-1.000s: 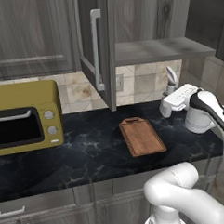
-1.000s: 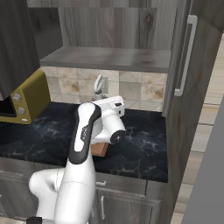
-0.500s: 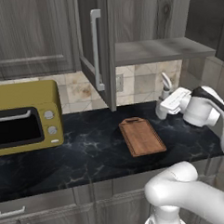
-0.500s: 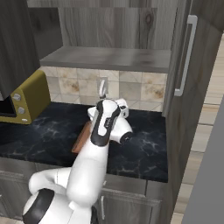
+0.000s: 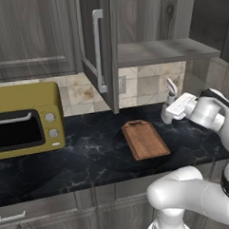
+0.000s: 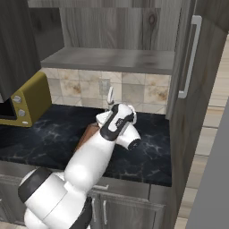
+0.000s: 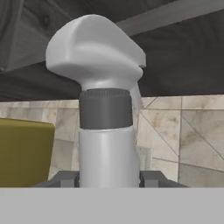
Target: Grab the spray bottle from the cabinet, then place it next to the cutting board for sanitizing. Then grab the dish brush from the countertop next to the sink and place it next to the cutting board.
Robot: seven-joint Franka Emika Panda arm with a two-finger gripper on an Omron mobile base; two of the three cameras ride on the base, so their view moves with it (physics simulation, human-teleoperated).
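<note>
White arm bent low over black marble-veined countertop (image 5: 90,155), gripper (image 7: 109,178) clamped on upright white-grey trigger spray bottle (image 7: 103,109), at 2 o'clock of brown wooden cutting board (image 5: 145,139).

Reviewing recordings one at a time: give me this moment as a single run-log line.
phase: carrying spray bottle | fingers: shut on bottle, upright | location: right of cutting board, above countertop | cabinet: open | dish brush: pending

The arm is seen rising from the lower right of the left base view and bending back toward mid-right, where the gripper (image 5: 169,112) is held. In the right base view the gripper (image 6: 107,117) is carried at centre frame. In the hand view its fingers (image 7: 65,178) are clamped on the bottle (image 7: 106,131) at bottom centre.
</note>
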